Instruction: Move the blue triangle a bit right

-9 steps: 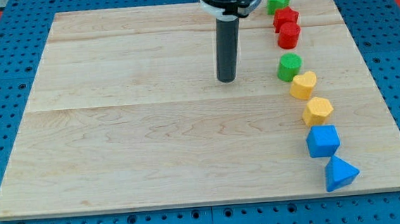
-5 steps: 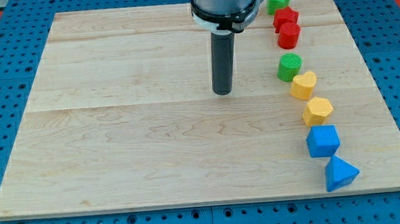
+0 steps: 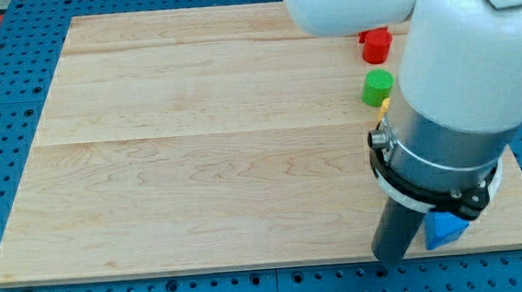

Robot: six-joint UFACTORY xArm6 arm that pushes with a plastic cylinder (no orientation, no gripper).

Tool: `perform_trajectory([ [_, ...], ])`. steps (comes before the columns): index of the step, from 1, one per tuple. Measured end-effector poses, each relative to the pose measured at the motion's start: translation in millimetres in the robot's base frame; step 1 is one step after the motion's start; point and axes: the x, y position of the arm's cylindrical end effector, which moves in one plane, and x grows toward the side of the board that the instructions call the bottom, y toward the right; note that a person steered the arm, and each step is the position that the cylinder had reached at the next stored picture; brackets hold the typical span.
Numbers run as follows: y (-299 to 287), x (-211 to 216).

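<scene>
While the arm's white and grey body fills the right side of the view, my tip sits at the near edge of the wooden desk, at the lower right. The dark rod comes down out of a grey collar ringed in white and ends just left of the blue triangle. Whether the tip actually touches the triangle I cannot tell; the two look to be just beside each other, with the collar partly covering the block's top.

Only part of the blue triangle shows, its near portion peeking out below the collar, close to the desk's near right corner.

Farther away, a green block, roughly cylindrical, stands clear of the arm near the right side of the desk. Just beyond it sits a red block, with another behind it mostly hidden by the arm's white shell. A sliver of yellow block shows right beside the green one, against the arm's edge; its shape cannot be made out.

As for jaws, the arm carries none: it ends in the plain rod and holds nothing.
</scene>
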Motion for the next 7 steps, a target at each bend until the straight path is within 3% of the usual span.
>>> perform_trajectory([
  [1, 5.9, 0.5],
  [5, 131.1, 0.6],
  [7, 133.4, -6.7],
])
